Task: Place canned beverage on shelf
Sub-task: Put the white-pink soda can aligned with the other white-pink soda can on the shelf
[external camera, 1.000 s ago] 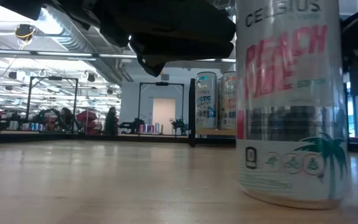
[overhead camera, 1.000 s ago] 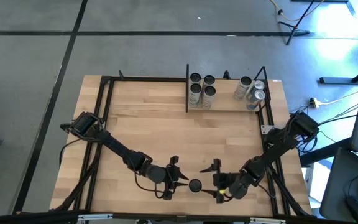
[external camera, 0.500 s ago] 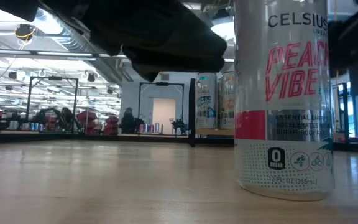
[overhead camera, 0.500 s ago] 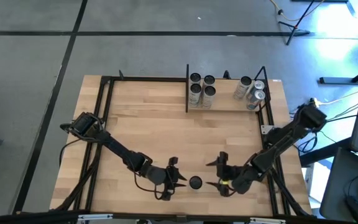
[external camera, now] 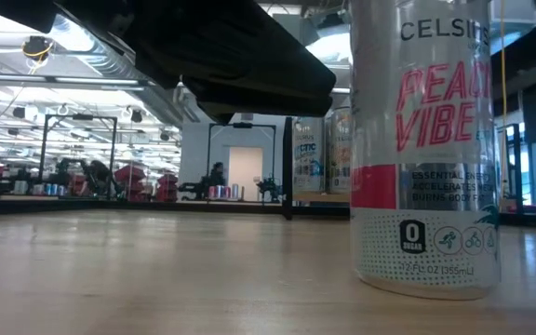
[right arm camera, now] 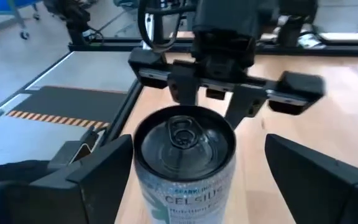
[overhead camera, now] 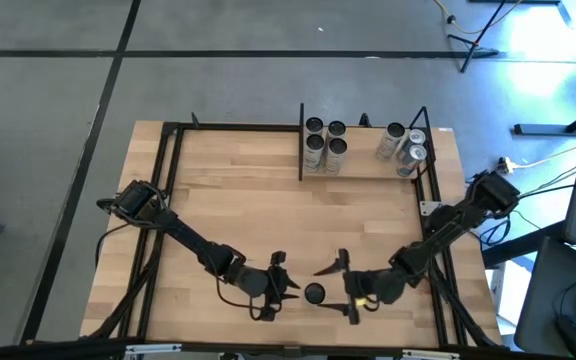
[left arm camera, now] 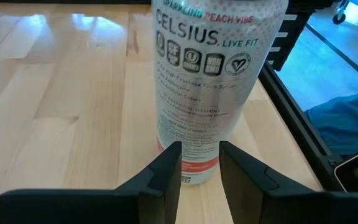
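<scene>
Your target, the tall silver Celsius can [overhead camera: 314, 294] with pink lettering, stands upright on the light-wood counter [overhead camera: 238, 210] near its front edge, squarely between the two arms. It sits there free: neither arm grips it.

The left gripper [overhead camera: 286, 287] is just beside the can on its left, and in the left wrist view its two dark fingers [left arm camera: 166, 174] stand narrow, nearly together, with the can's base right in front of the tips. Jaws that close cannot straddle the can, so judge this arm as done with it rather than reaching for it.

The right gripper [overhead camera: 340, 288] faces the can from the other side with its jaws spread wide; in the right wrist view the can's top and pull tab [right arm camera: 184, 132] sit off-centre between the two fingers, close by the left-hand one, with clear space only on the right. That placement looks like a lineup for a side grasp, which would make the right arm the one to carry it.

The narrow light-wood shelf with black posts [overhead camera: 368, 175] lies along the back edge of the counter, well apart from the can, and already holds several cans.

Readable on the can: "CELSIUS", "PEACH VIBE", "LIVE FIT", "SPARKLING", "0 SUGAR", "ESSENTIAL ENERGY".
</scene>
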Available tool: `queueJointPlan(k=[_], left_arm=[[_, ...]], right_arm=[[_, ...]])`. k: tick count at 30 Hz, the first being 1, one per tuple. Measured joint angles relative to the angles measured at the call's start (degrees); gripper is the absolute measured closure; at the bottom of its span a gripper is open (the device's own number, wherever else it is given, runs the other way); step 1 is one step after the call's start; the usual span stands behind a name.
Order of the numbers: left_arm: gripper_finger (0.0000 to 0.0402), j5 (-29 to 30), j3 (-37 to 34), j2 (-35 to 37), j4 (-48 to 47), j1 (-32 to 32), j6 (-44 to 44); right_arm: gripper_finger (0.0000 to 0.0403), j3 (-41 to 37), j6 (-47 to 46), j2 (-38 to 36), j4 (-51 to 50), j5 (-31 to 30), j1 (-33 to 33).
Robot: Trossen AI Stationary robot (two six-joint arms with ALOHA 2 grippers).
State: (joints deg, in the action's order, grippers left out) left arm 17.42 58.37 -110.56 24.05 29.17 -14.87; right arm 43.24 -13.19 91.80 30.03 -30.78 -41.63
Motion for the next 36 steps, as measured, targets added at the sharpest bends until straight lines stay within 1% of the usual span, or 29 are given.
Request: queueJointPlan(k=[3, 5, 11, 15, 18, 23, 25, 26, 28, 32, 34, 36], left_arm=[[0.0302, 0.03, 0.00, 0.00, -0.01, 0.00, 0.00], [0.0302, 0.03, 0.00, 0.00, -0.01, 0.00, 0.00], [0.0302, 0.06, 0.00, 0.00, -0.02, 0.00, 0.00], [0.0302, 0.09, 0.00, 0.00, -0.03, 0.00, 0.00], [0.0302, 0.12, 0.00, 0.00, -0.04, 0.00, 0.00], [0.0302, 0.10, 0.00, 0.00, -0.03, 0.00, 0.01], [0.0302, 0.11, 0.00, 0.00, -0.04, 0.00, 0.00], [0.0302, 0.09, 0.00, 0.00, -0.04, 0.00, 0.00], [0.0302, 0.11, 0.00, 0.00, -0.04, 0.00, 0.00], [0.0302, 0.09, 0.00, 0.00, -0.04, 0.00, 0.00], [0.0302, 0.09, 0.00, 0.00, -0.04, 0.00, 0.00], [0.0302, 0.09, 0.00, 0.00, -0.04, 0.00, 0.00]], right_arm=[[0.0055, -0.01, 0.02, 1.64, 2.26, 3.73, 1.60], [0.0055, 0.00, 0.01, 2.60, 3.72, 4.95, 2.05], [0.0055, 0.00, 0.04, 4.81, 4.58, 4.44, 1.97], [0.0060, 0.00, 0.33, 4.95, 4.65, 4.45, 2.45], [0.0088, 0.00, 1.65, 4.95, 4.72, 3.93, 2.78], [0.0167, 0.00, 1.78, 4.93, 4.62, 4.48, 3.06], [0.0184, 0.00, 1.92, 4.90, 4.60, 4.95, 3.06], [0.0185, 0.00, 1.95, 4.90, 4.60, 5.47, 3.06], [0.0173, 0.00, 2.14, 4.90, 4.67, 6.95, 3.08], [0.0100, -0.01, 3.00, 3.82, 2.73, 10.63, 3.08], [0.0065, -0.02, 3.03, 2.46, 1.42, 10.91, 3.04], [0.0039, 0.06, 3.11, -0.09, -1.03, 10.85, 2.98]])
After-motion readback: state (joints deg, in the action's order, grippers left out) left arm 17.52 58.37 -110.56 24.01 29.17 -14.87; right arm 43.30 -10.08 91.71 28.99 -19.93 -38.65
